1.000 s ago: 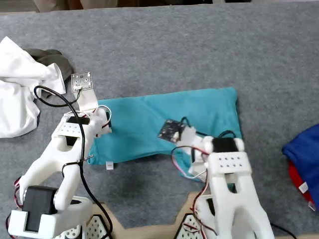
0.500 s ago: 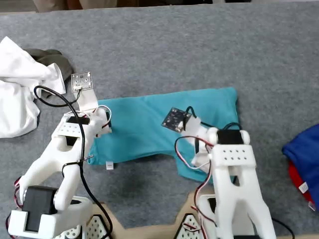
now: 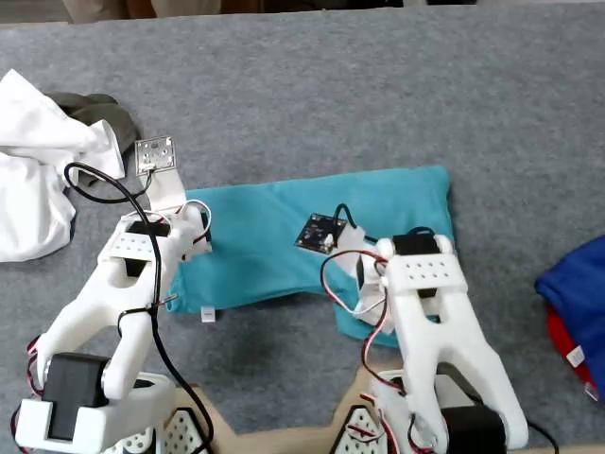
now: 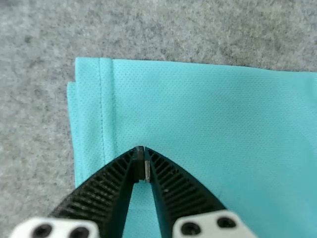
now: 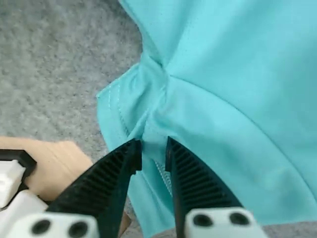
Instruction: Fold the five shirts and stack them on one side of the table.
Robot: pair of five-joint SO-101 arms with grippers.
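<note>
A teal shirt [image 3: 274,236] lies flat and partly folded at the middle of the table. My left gripper [image 4: 140,166] is shut, its tips resting on the teal shirt [image 4: 213,114] just inside the hemmed left edge. My right gripper [image 5: 153,148] is part open astride a raised ridge of the teal shirt [image 5: 237,74] near its near-right corner, and the cloth puckers toward the fingers. In the high view the right arm [image 3: 425,284] covers that corner, and the left arm [image 3: 142,255] stands at the shirt's left end.
A white shirt [image 3: 28,189] and a dark olive garment [image 3: 99,112] are heaped at the far left. A blue shirt [image 3: 577,279] lies over a red one [image 3: 567,350] at the right edge. The tan base board [image 3: 284,440] runs along the near edge.
The right arm swung a little right and away, then back left over the shirt's near-right corner. The left arm and the shirt's left end have stayed still.
</note>
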